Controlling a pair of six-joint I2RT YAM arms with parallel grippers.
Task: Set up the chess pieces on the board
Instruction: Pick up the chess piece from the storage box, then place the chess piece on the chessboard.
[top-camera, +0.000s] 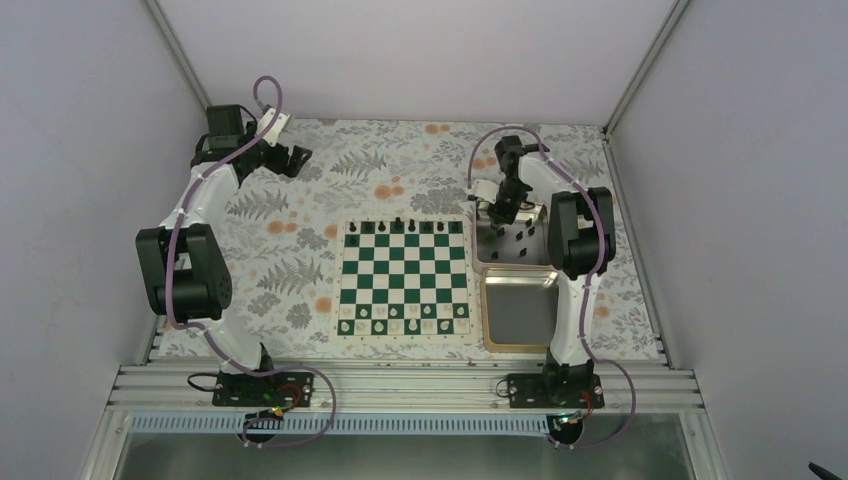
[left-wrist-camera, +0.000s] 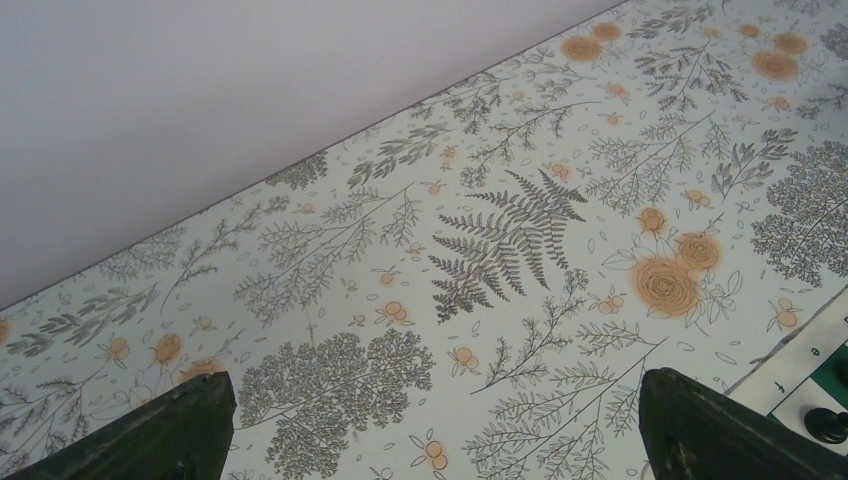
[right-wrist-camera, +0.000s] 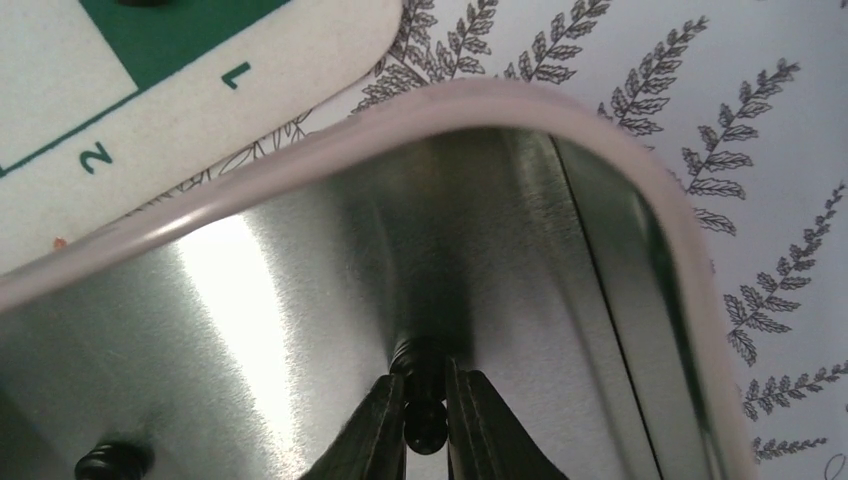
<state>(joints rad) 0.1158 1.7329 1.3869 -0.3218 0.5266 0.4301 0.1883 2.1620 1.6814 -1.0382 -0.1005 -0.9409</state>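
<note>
Silver tin (right-wrist-camera: 620, 250) at 2 o'clock of board (top-camera: 340, 280), holds loose black chess pieces (right-wrist-camera: 110, 462). Right claw (right-wrist-camera: 425, 390) down inside, pinched on one black piece (right-wrist-camera: 426, 425), likely for lift to board. Left claw (top-camera: 295, 158) spread wide, empty over worktop (left-wrist-camera: 500, 250) at 10 o'clock, out of way.

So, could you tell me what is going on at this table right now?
The right gripper is down inside the far rectangular silver metal tin, pinching a tiny black chess piece; another black piece lies nearby. The dark green and white checked chessboard has several black pieces along its far row and cream pieces along its near row. The left gripper hangs open over the floral tablecloth, holding nothing.
</note>
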